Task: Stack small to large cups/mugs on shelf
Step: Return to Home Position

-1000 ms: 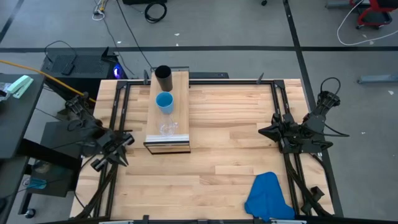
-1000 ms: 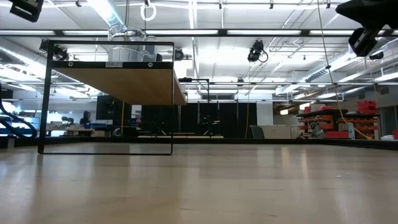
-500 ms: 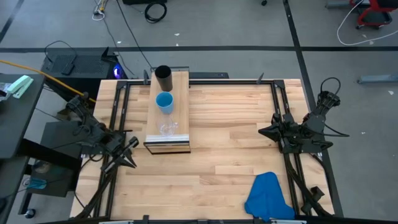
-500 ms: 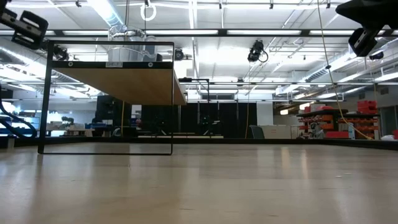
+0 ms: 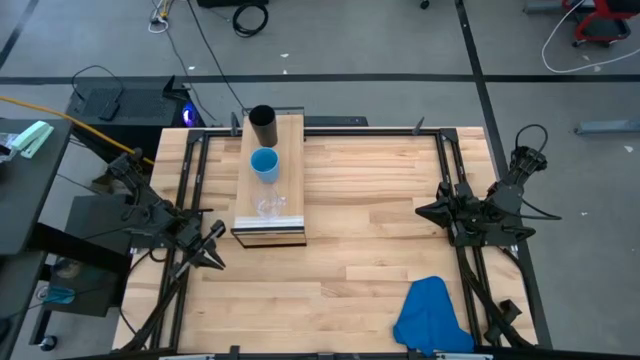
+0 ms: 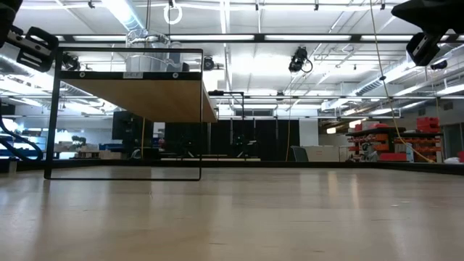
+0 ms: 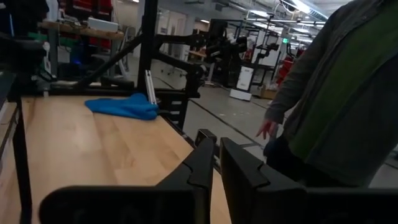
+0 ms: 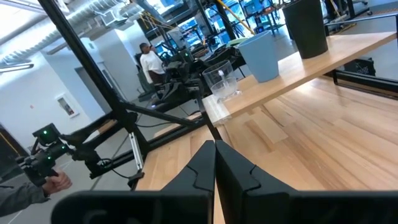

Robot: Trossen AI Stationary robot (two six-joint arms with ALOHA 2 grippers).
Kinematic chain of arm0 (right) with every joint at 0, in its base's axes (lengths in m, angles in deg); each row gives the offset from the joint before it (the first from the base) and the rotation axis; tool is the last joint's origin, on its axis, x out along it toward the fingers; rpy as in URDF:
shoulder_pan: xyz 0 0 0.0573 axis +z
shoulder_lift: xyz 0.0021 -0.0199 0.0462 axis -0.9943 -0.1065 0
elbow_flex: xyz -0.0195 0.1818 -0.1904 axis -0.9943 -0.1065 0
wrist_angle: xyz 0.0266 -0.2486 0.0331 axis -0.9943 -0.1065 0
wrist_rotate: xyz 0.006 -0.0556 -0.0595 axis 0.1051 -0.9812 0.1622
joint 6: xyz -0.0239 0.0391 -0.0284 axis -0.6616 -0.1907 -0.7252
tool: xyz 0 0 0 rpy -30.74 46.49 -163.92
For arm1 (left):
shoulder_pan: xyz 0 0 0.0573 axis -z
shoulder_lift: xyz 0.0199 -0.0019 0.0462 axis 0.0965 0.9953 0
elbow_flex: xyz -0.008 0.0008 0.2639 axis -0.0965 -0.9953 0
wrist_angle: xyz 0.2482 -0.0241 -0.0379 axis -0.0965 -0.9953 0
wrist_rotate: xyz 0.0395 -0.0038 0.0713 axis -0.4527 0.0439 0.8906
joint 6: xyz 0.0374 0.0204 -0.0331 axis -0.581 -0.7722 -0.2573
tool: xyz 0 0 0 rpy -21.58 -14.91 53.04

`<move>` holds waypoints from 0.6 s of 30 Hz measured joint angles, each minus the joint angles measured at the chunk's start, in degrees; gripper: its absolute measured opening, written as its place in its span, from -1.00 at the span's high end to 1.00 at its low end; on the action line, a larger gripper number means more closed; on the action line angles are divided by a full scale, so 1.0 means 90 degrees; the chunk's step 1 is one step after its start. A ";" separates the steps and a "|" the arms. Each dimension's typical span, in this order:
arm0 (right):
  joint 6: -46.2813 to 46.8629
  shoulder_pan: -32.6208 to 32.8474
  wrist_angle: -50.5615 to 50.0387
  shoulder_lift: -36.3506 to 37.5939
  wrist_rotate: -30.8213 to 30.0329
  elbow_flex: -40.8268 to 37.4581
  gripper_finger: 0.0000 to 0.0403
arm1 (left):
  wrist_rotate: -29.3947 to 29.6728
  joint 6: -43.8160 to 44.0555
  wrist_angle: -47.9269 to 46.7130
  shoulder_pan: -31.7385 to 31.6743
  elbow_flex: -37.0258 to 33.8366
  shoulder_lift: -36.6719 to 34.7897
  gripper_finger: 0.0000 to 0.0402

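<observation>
Grey concrete floor (image 5: 400, 60) with dark tape lines surrounds the worktop (image 5: 370, 240). Beyond the worktop are bright ceiling strip lights (image 6: 217, 38) and shelving with red items (image 6: 428, 125).

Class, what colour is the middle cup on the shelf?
The middle cup is bright blue; the high view shows it best.

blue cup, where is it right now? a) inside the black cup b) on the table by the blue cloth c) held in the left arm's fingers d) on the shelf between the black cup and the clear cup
d: the high view shows the blue cup standing on the shelf, with the black cup on one side of it and the clear cup on the other.
</observation>
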 joint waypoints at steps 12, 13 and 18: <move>0.0000 -0.0001 0.0000 0.0000 0.0000 0.0000 0.92 | 0.0056 -0.0702 -0.0057 0.0000 0.0000 0.0009 0.82; 0.0000 0.0000 0.0001 0.0000 -0.0002 0.0000 0.92 | 0.0056 -0.0756 -0.0059 0.0000 0.0000 0.0010 0.81; 0.0000 -0.0002 0.0002 0.0000 -0.0002 0.0000 0.92 | 0.0062 -0.0833 -0.0049 0.0000 -0.0002 0.0010 0.80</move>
